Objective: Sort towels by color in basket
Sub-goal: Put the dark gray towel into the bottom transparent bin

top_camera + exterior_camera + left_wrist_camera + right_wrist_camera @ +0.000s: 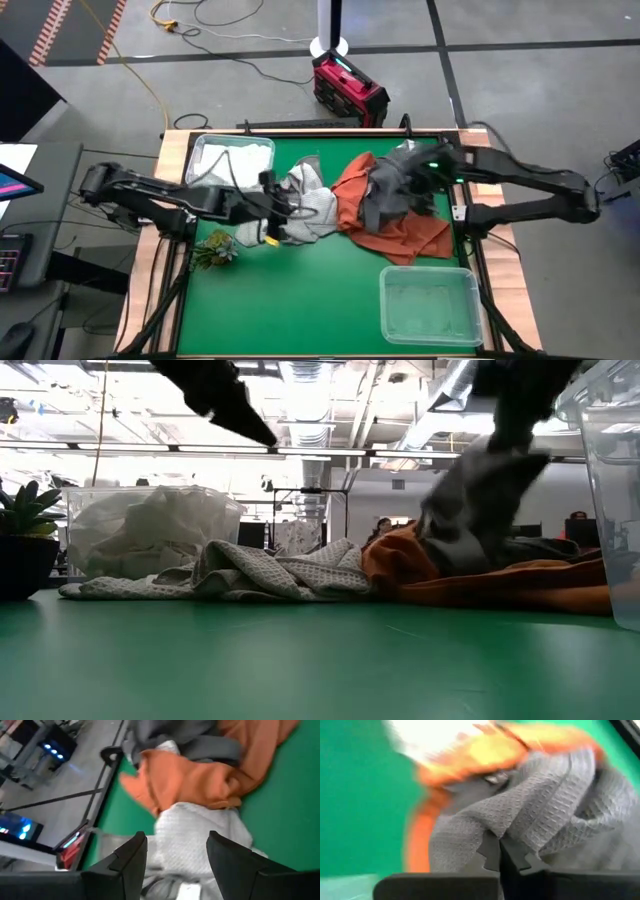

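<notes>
A dark grey towel (385, 198) hangs from my right gripper (500, 847), which is shut on it above the rust orange towel (405, 230). That orange towel lies crumpled on the green table toward its right side. A light grey waffle towel (308, 205) lies spread at the middle, touching the orange one. White towels (238, 158) sit in the clear basket (195, 150) at the far left. My left gripper (177, 855) is open and hovers above the light grey towel (190, 835), well clear of it in the low view. My right gripper pinches a bunched fold of the dark grey towel (520, 827) between its two fingers, coming from above. The towel (480, 500) hangs below the fingers, partly raised, and its lower end rests on the orange towel (470, 580).
A clear tub (430, 305) stands at the near right corner. A small green plant sprig (214, 248) lies near the left edge. Bare green mat lies along the near middle. A red device (348, 88) sits on the floor beyond the far edge.
</notes>
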Robot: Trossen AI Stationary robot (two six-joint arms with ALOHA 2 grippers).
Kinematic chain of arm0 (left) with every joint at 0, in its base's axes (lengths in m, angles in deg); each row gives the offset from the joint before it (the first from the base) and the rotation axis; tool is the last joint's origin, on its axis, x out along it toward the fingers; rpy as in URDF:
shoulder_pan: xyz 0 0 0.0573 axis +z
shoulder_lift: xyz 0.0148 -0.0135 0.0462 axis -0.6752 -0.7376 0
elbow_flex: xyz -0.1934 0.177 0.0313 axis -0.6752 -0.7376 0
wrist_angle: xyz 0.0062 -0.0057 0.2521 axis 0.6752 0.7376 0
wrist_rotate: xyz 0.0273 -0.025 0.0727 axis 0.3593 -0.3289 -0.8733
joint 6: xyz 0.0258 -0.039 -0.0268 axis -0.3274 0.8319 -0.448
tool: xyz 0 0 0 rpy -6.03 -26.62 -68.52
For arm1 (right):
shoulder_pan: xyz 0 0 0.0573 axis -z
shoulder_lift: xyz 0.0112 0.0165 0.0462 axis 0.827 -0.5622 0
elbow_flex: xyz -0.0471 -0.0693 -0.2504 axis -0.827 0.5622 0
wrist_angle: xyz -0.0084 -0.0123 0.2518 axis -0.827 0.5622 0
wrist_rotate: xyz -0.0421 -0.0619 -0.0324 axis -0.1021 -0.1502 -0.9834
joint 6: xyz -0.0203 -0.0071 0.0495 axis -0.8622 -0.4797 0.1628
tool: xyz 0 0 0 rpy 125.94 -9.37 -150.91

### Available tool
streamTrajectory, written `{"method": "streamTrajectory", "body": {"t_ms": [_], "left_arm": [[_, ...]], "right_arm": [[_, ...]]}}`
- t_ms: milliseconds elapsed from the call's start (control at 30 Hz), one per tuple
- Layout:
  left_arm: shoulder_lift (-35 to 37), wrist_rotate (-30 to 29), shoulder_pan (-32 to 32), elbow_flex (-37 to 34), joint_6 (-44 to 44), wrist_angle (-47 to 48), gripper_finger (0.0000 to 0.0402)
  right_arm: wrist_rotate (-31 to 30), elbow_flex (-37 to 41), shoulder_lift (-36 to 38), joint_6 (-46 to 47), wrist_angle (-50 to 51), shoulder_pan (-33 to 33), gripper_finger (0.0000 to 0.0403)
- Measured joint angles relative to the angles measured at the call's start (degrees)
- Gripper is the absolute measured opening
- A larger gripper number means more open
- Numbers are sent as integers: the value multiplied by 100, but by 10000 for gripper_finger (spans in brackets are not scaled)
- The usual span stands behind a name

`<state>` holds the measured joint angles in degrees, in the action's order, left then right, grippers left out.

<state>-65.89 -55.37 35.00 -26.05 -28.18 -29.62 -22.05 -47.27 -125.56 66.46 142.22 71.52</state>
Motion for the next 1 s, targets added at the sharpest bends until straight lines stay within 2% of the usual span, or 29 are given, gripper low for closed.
{"method": "streamTrajectory", "body": {"t_ms": [167, 333, 533, 767, 1000], "left_arm": [[536, -20, 299, 2, -5, 364, 196], [767, 2, 717, 2, -90, 403, 196], [891, 228, 1202, 2, -153, 403, 196], [900, 695, 1774, 2, -130, 454, 196], [900, 1110, 2353, 2, -138, 475, 196]], "right_arm": [[936, -283, 952, -425, -424, -991, 16], [963, -360, 1778, -486, -1871, -1994, 16], [965, -369, 2278, -844, -3912, -2838, 22], [998, -369, 2221, -1918, -5997, -3562, 27], [997, -377, 1431, -2026, -8285, -3875, 26]]}}
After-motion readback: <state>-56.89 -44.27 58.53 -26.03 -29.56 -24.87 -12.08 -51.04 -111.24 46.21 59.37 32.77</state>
